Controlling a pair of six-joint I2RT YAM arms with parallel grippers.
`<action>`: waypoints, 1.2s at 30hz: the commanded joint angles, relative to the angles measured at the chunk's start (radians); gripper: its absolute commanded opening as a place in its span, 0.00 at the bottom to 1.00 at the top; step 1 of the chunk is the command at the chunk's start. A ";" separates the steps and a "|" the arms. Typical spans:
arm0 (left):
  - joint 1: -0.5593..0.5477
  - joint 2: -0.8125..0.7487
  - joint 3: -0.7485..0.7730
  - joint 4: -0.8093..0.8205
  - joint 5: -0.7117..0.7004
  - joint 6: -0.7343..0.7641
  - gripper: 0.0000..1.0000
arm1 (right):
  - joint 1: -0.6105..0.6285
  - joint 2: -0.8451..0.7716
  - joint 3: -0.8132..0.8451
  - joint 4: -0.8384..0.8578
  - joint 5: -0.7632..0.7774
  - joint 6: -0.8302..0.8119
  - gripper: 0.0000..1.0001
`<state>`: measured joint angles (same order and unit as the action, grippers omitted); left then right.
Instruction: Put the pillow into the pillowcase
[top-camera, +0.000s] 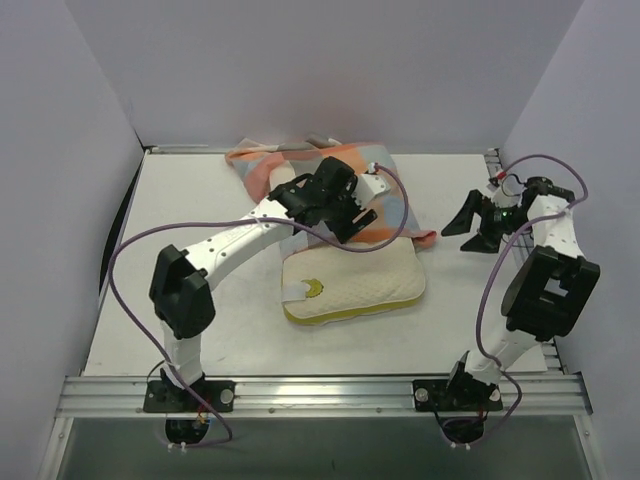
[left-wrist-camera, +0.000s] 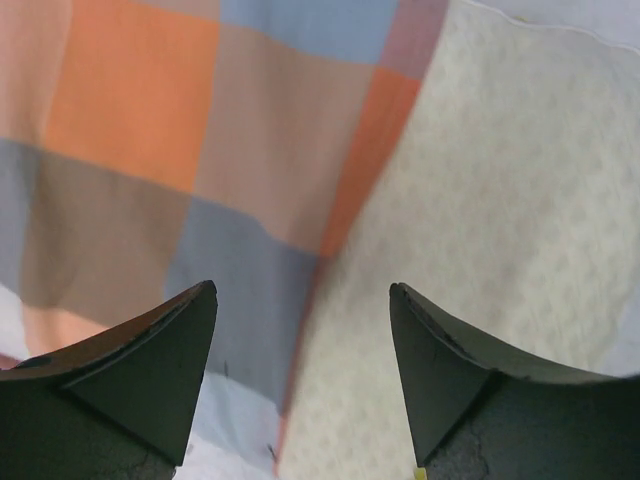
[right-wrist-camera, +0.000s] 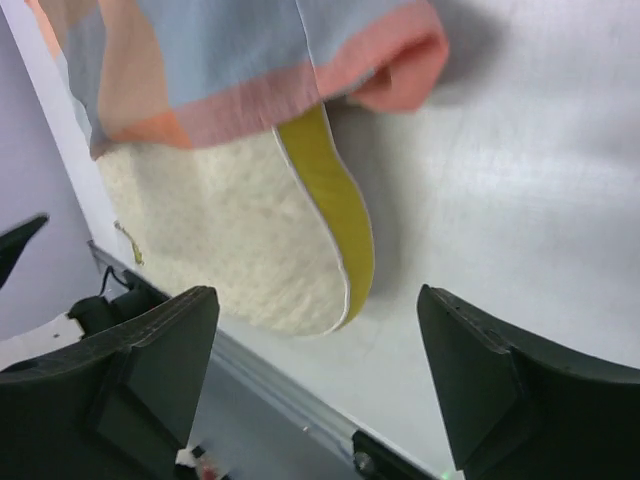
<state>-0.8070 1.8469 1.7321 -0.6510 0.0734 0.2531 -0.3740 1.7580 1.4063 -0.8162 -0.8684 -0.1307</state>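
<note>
Pillow (top-camera: 350, 285) is the reference: directly above it the left gripper (left-wrist-camera: 300, 290) hangs with jaws spread and empty, over the pillowcase (left-wrist-camera: 200, 150) hem that crosses it. The right gripper (right-wrist-camera: 315, 290), also spread and empty, hangs off the pillow's right side. The pillow's far half sits inside the case and its near half is bare. A pinch that catches pillow along with cloth would likely bunch the hem or drag the pillow out.

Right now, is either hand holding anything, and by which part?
Nothing is held. The left hand hangs open over the pillowcase edge on the pillow; the right hand is open too, apart from both.
</note>
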 joint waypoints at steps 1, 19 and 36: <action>0.003 0.170 0.159 0.057 -0.029 0.067 0.78 | 0.001 -0.072 -0.114 -0.221 -0.024 -0.017 0.86; -0.061 0.236 0.166 0.011 0.383 0.026 0.00 | 0.170 0.106 -0.267 0.248 0.003 0.307 0.06; -0.034 0.353 0.339 -0.016 0.572 -0.219 0.00 | 0.228 -0.074 -0.322 0.359 -0.141 0.443 0.19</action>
<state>-0.8562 2.2086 2.0590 -0.7246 0.5190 0.0814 -0.1654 1.6871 1.1271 -0.4572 -0.9318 0.2764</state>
